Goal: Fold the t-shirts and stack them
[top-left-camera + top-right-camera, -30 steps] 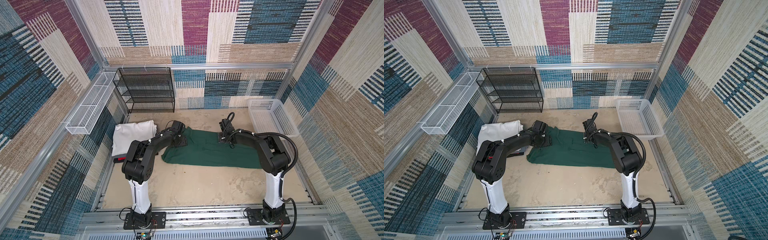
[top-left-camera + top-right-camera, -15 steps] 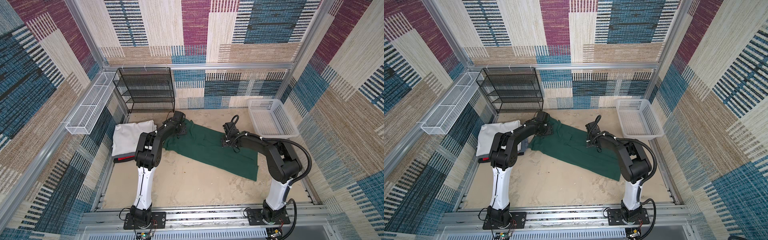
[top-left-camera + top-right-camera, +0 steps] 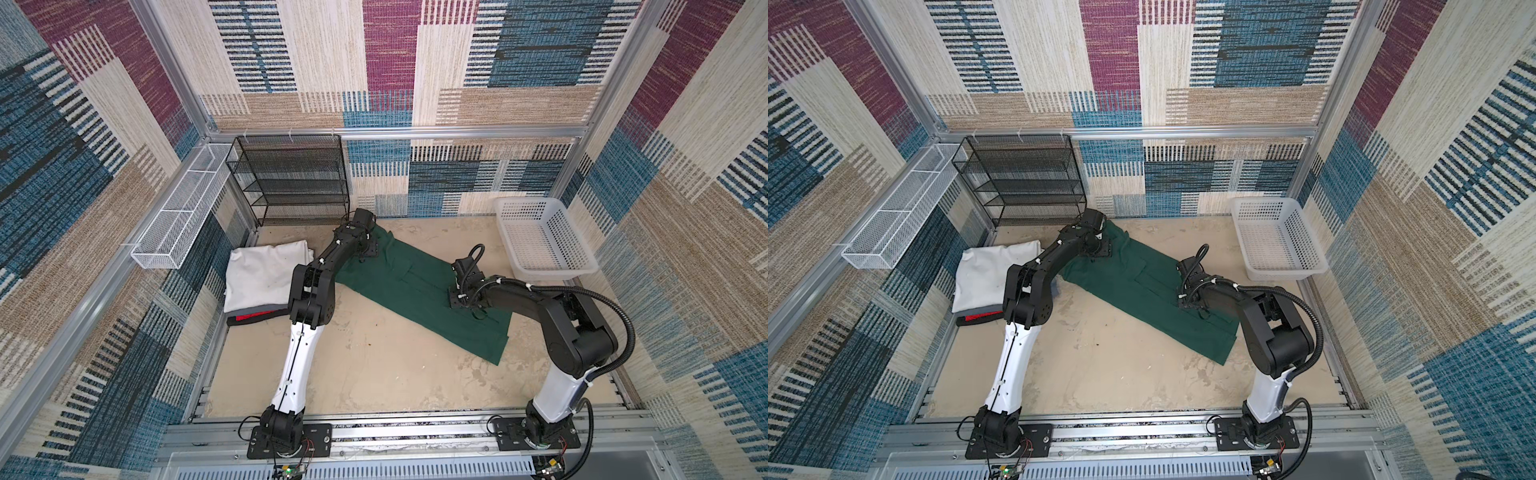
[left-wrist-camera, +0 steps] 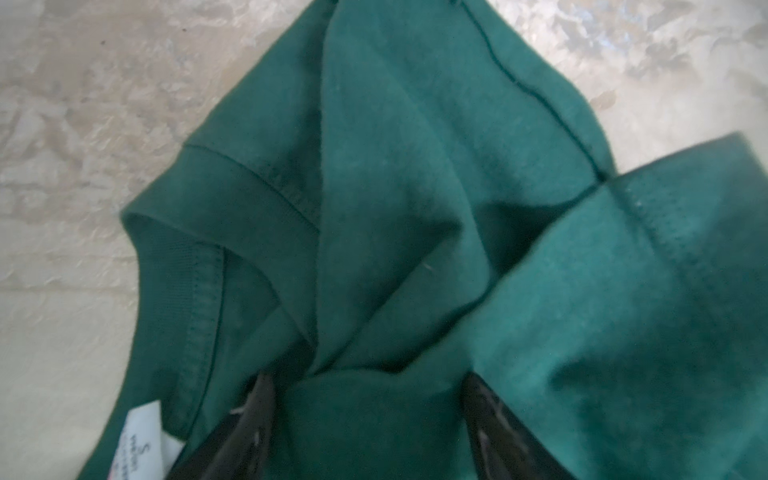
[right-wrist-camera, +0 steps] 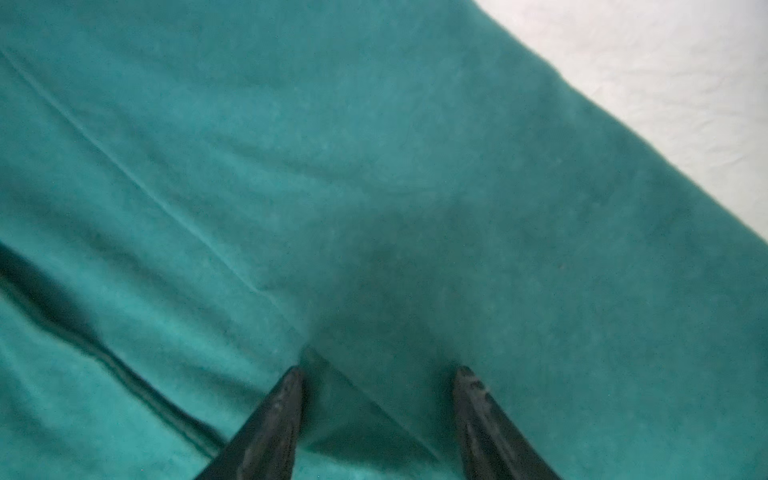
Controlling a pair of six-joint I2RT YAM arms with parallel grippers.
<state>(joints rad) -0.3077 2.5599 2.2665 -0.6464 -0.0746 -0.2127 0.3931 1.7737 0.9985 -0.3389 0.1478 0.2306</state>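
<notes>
A dark green t-shirt [image 3: 415, 291] [image 3: 1133, 286] lies folded in a long strip, slanting from back left to front right. My left gripper [image 3: 368, 251] [image 4: 368, 382] is at its collar end, jaws apart, with cloth bunched between the fingers; the neck label [image 4: 143, 440] shows beside them. My right gripper [image 3: 455, 297] [image 5: 378, 370] presses on the strip's middle, jaws apart, with a small ridge of cloth between the tips. A folded stack at the left has a white shirt [image 3: 266, 274] on top, then grey, then black and red [image 3: 249, 318].
A white plastic basket [image 3: 557, 272] stands at the back right. A black mesh rack [image 3: 291, 178] stands against the back wall. A white wire tray [image 3: 178, 224] hangs on the left wall. Bare beige floor [image 3: 374, 374] spreads in front of the shirt.
The green shirt has swung from lying level to slanting: its collar end went back with my left gripper and its other end came forward. My right jaws have narrowed.
</notes>
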